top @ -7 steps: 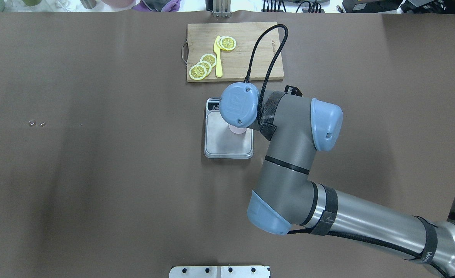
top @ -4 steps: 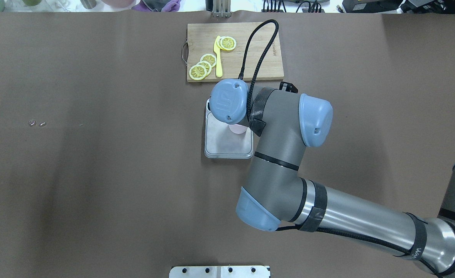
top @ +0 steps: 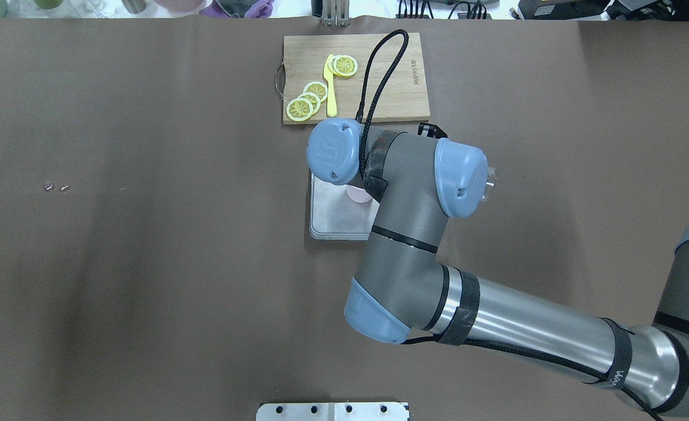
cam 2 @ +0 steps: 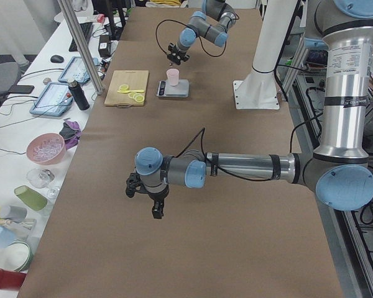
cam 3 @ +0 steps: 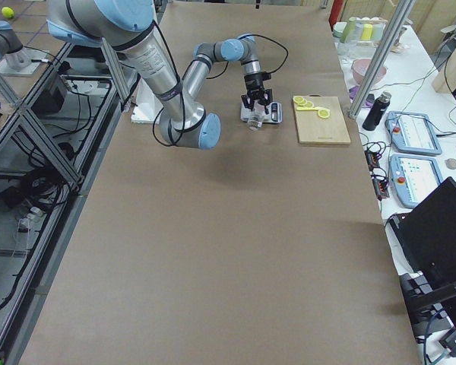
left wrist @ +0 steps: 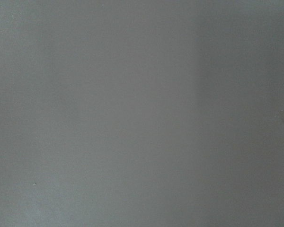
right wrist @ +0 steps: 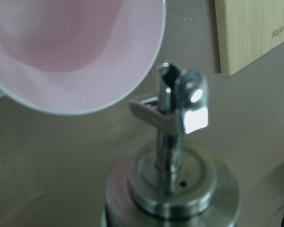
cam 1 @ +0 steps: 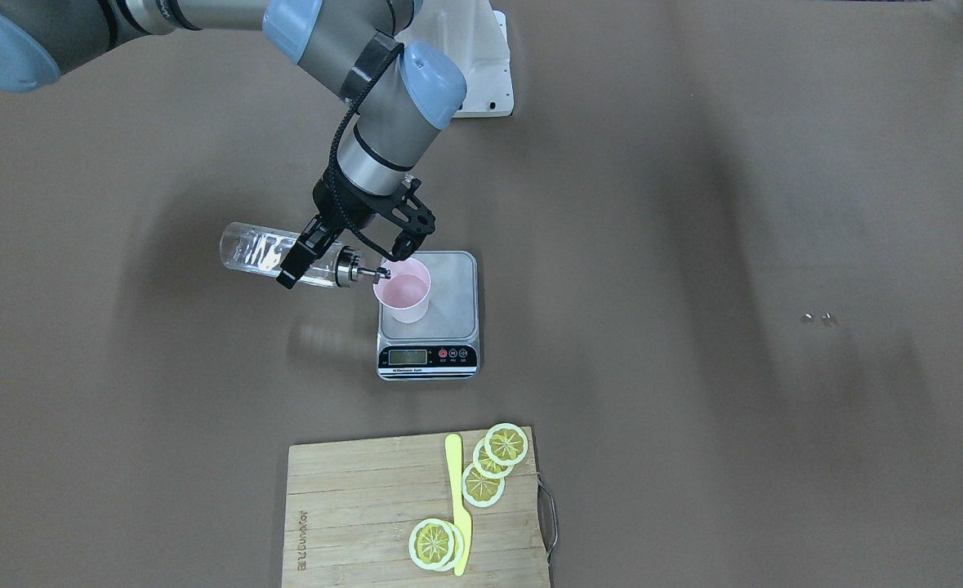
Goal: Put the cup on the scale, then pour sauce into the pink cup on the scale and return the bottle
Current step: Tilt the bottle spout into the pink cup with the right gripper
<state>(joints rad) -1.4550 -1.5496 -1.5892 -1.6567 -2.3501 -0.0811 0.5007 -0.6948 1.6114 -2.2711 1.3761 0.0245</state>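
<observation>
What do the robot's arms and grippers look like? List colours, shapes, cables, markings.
The right arm and left arm are grey and silver tubes with rounded pale blue joint caps. The right carries black straps, a looping black cable and an embossed cap logo. The black right gripper has open-frame jaws; the left gripper is black too.

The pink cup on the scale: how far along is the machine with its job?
Done: the cup stands on the scale. In hand: the right pincer holds the bottle tipped almost level, spout at the cup's rim; I cannot tell whether liquid flows. Left: finishing the pour and putting the bottle back.
</observation>
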